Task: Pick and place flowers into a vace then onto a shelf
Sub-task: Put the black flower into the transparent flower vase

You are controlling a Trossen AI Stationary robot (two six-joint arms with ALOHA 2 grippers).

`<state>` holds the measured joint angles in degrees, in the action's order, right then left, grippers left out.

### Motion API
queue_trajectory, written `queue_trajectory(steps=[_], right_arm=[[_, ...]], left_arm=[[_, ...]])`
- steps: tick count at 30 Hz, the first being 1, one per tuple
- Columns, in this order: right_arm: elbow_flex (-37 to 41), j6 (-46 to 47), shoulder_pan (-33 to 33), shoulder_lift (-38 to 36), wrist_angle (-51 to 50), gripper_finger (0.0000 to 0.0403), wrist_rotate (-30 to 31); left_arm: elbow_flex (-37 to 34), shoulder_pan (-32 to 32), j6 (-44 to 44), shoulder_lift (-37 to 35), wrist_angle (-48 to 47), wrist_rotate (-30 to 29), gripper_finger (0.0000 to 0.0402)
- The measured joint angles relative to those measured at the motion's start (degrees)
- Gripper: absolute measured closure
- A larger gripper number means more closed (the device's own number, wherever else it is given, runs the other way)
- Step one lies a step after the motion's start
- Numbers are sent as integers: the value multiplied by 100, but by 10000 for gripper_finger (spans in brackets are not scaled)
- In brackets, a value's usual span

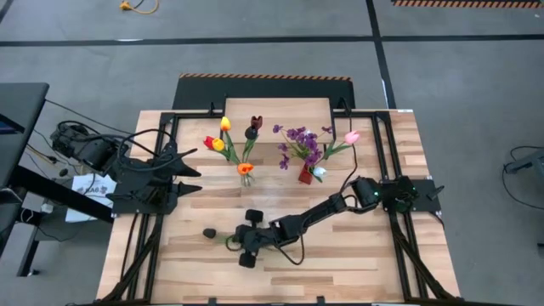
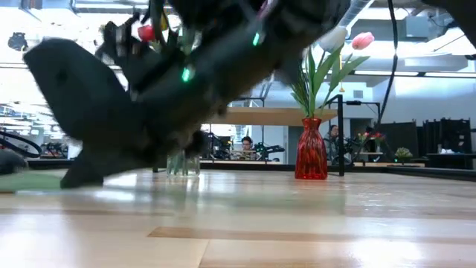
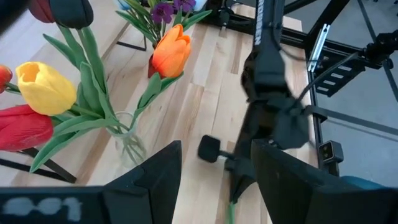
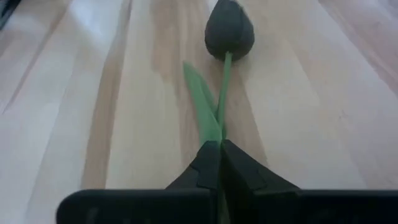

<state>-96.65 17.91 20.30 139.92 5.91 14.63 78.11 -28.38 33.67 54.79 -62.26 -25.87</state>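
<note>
- We see a dark tulip (image 4: 229, 30) lying flat on the table (image 1: 357, 272), near the front left, well apart from the vases.
- Its head (image 1: 208, 232) is smooth, closed and egg-shaped, almost black; a thin green stem (image 4: 222, 93) runs straight from it, with one long pointed leaf (image 4: 202, 106) beside it.
- The right gripper (image 4: 219, 163) is low over the table, its fingers clenched on the stem's lower end.
- The left gripper (image 3: 214, 168) waits at the table's left side with fingers apart, holding nothing.
- At the back, a clear vase (image 3: 127, 140) holds yellow (image 3: 45, 88), red (image 3: 22, 127), orange (image 3: 171, 51) and dark tulips.
- A red vase (image 2: 311, 149) holds a pink tulip (image 2: 362, 40), a white one and purple blossoms (image 1: 299, 140).
- The shelf (image 1: 278, 109) stands behind the vases.
</note>
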Motion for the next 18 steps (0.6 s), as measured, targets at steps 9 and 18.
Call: queue_trajectory(steps=[9,18], right_arm=[[-24,-1120,638,-1135,-654,402,1196],[959,-1787,1359,-2343,-781,403,2273]], left_arm=[[-2,-129,-202,106,-8,9,219],[-1225,-1375,-1276,-981,2449,-765,219]])
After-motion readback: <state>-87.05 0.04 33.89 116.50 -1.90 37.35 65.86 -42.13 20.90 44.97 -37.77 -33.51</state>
